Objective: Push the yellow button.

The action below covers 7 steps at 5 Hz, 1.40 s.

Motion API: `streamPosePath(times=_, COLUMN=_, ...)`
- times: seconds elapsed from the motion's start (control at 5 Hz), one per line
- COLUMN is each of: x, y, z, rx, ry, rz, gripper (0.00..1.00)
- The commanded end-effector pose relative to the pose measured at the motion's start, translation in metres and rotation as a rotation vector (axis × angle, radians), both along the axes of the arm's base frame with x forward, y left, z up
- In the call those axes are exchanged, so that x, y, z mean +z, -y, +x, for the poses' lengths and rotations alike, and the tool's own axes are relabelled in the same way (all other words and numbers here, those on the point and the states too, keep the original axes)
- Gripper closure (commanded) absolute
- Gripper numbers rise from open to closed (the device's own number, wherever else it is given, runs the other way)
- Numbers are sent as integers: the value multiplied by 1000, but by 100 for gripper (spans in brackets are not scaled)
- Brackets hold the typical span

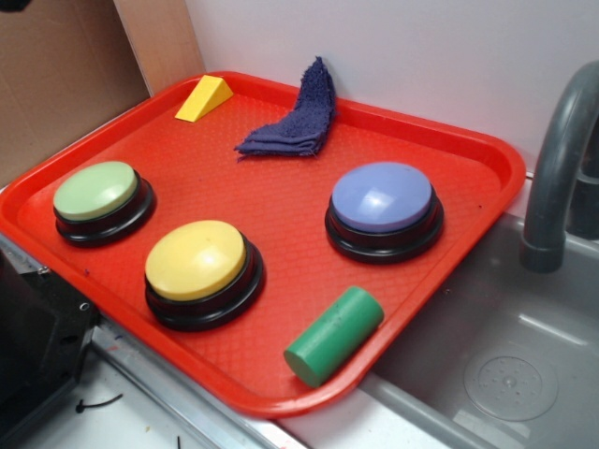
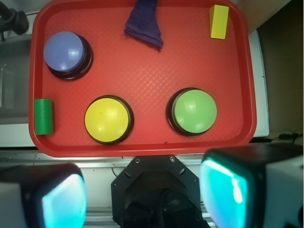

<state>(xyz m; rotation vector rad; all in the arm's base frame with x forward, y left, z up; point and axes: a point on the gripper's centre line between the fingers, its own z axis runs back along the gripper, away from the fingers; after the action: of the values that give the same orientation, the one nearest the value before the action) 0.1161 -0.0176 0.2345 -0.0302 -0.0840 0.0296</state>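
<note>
Red tray [image 2: 142, 76], contents: yellow button [image 2: 108, 118] on black base, lying ahead of and well clear of the gripper [image 2: 142, 194], slightly toward its left pad [image 2: 61, 202]; green button [image 2: 194, 111] ahead toward the right pad. Green cylinder at far left. Farther ahead: blue button [image 2: 66, 53], blue cloth [image 2: 145, 21], yellow wedge block [image 2: 218, 21]. Gripper spread wide, pinching nothing.
</note>
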Motion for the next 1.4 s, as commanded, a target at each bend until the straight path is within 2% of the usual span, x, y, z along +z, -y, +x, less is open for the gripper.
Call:
streamPosePath(times=0.0, x=0, y=0, z=0, rx=0, ry=0, rz=0, gripper=0)
streamPosePath(times=0.4, x=-47, y=38, z=37, rx=-273, ry=98, rz=75, gripper=0)
streamPosePath(times=0.6, x=-72, y=51, z=47, rx=-367, ry=120, rz=91, gripper=0)
streamPosePath(times=0.8, x=-94, y=58, z=57, rx=-397, ry=95, rz=39, gripper=0)
streamPosePath(times=1.0, x=-122, y=63, z=55, rx=-396, ry=82, rz=-13, gripper=0)
streamPosePath(times=1.2, x=-149, y=70, z=49, rx=-434, ry=60, rz=-24, gripper=0)
